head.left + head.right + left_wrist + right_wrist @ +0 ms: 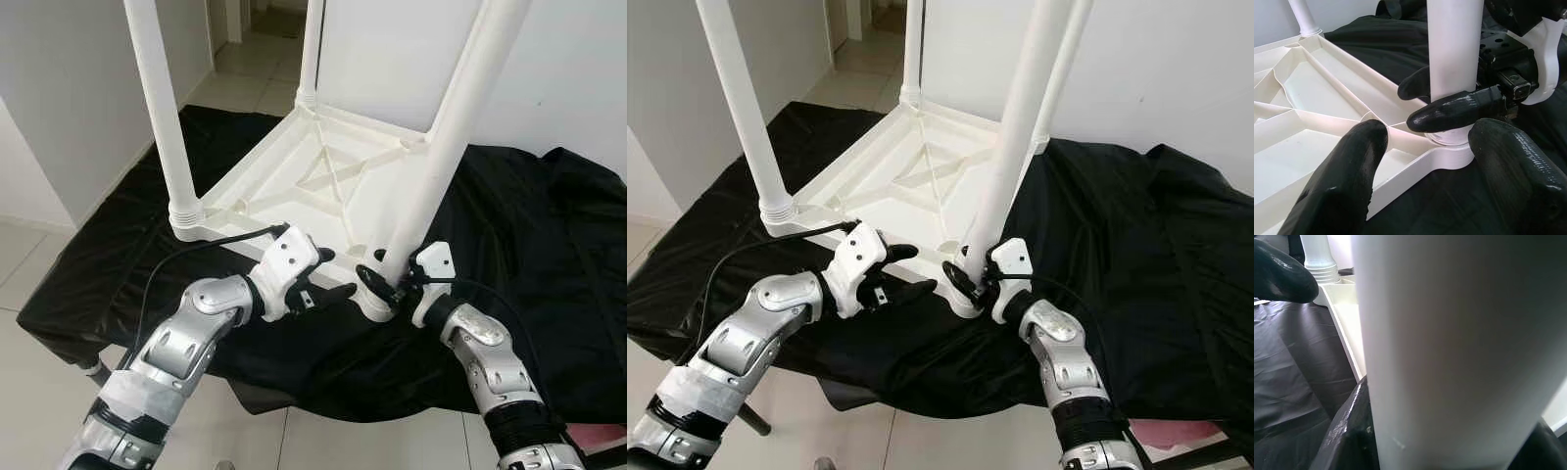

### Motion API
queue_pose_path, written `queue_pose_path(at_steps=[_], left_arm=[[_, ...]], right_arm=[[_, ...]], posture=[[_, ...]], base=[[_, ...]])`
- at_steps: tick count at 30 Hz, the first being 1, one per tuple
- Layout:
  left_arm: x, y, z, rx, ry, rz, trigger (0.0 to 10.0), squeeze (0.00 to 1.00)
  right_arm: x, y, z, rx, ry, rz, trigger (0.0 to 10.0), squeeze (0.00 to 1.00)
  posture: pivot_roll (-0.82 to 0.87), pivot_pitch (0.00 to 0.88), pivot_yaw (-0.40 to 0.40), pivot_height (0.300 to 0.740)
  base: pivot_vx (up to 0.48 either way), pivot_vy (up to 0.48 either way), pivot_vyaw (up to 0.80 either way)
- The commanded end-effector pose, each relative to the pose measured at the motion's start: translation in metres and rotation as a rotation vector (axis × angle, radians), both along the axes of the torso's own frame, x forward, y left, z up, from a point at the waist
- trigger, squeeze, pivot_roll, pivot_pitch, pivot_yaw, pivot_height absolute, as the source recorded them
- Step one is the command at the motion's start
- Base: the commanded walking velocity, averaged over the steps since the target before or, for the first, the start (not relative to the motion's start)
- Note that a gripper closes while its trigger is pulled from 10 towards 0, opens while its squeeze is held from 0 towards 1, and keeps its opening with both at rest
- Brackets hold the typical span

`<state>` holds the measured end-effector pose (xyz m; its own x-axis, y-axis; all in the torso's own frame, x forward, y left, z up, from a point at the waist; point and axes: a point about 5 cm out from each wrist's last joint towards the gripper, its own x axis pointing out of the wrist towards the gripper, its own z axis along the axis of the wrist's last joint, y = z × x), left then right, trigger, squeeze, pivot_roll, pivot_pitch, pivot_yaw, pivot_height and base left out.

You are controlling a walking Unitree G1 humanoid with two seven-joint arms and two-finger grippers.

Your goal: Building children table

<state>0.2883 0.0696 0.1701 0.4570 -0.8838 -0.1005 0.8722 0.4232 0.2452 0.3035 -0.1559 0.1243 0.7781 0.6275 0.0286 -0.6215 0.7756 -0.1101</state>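
White plastic children's table [323, 176] lies upside down on a black cloth [529, 255] that covers the worktop. Ribbed underside faces up. Four white legs stand upright from its corners.

Near right leg [446, 166]: base sits in the corner socket [377, 305] at the table's front edge. Right tool [384, 277] is closed around this leg just above the socket, one black finger on each side of the tube. Right wrist view confirms contact: leg [1459, 347] close against the camera, dark fingers at both sides of it.

Left tool [328, 274]: fingers spread apart, holding nothing. It hovers just beside the same corner, tips pointing toward the leg base. In the left wrist view its two fingers [1342, 181] frame the socket, with the right tool's fingers visibly wrapped on the leg [1454, 49].

Near left leg [167, 127] stands seated in its corner, apart from both tools.
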Motion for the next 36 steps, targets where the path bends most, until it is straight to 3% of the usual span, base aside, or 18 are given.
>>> queue_pose_path(at_steps=[1,4,5,19,21,23,27,28,29,31,36], left_arm=[[-0.001,0.0,0.0,0.011,0.0,-0.005,10.0,0.0],[-0.002,0.001,0.0,0.012,0.0,-0.003,10.0,0.0],[-0.001,0.002,0.0,0.009,0.0,0.007,10.0,0.0],[-0.002,0.001,-0.002,0.0,0.004,0.016,10.0,0.0],[-0.003,0.001,-0.003,0.001,0.007,0.016,10.0,0.0],[-0.003,0.001,-0.003,0.001,0.007,0.016,10.0,0.0],[-0.003,0.001,-0.003,0.003,0.009,0.012,10.0,0.0],[-0.003,0.0,-0.003,0.004,0.008,0.009,10.0,0.0],[-0.003,0.0,-0.003,0.004,0.008,0.009,10.0,0.0],[-0.002,-0.001,-0.002,0.003,0.006,0.006,10.0,0.0],[-0.002,-0.001,-0.002,0.0,0.004,0.005,10.0,0.0]], right_arm=[[0.0,-0.001,-0.005,-0.013,0.029,0.023,0.0,0.0],[0.0,-0.003,-0.006,-0.004,0.032,0.022,0.0,0.0],[0.0,-0.005,-0.006,0.005,0.039,0.02,10.0,0.0],[-0.003,-0.009,-0.004,0.035,0.014,-0.169,10.0,0.0],[-0.007,-0.009,-0.002,0.056,0.007,-0.277,10.0,0.0],[-0.007,-0.009,-0.002,0.056,0.007,-0.277,10.0,0.0],[-0.012,-0.009,0.001,0.078,-0.002,-0.394,10.0,0.0],[-0.014,-0.013,0.001,0.079,0.002,-0.496,10.0,0.0],[-0.014,-0.013,0.001,0.079,0.002,-0.496,10.0,0.0],[-0.021,-0.013,-0.004,0.095,0.042,-0.69,10.0,0.0],[-0.028,-0.008,-0.006,0.101,0.056,-0.794,10.0,0.0]], posture=[[0.01,0.024,-0.062,0.74],[0.01,0.024,-0.062,0.74],[0.01,0.025,-0.071,0.74],[0.01,0.027,-0.086,0.74],[0.0,0.029,-0.086,0.74],[0.0,0.029,-0.086,0.74],[0.0,0.029,-0.085,0.74],[0.0,0.027,-0.087,0.74],[0.0,0.027,-0.087,0.74],[0.0,0.022,-0.089,0.74],[0.0,0.019,-0.091,0.74]], base=[[0.0,0.0,0.0],[0.0,0.0,0.0],[0.0,0.0,0.0],[0.0,0.0,0.0],[0.0,0.0,0.0],[0.0,0.0,0.0],[0.0,0.0,0.0],[0.0,0.0,0.0],[0.0,0.0,0.0],[0.0,0.0,0.0],[0.0,0.0,0.0]])
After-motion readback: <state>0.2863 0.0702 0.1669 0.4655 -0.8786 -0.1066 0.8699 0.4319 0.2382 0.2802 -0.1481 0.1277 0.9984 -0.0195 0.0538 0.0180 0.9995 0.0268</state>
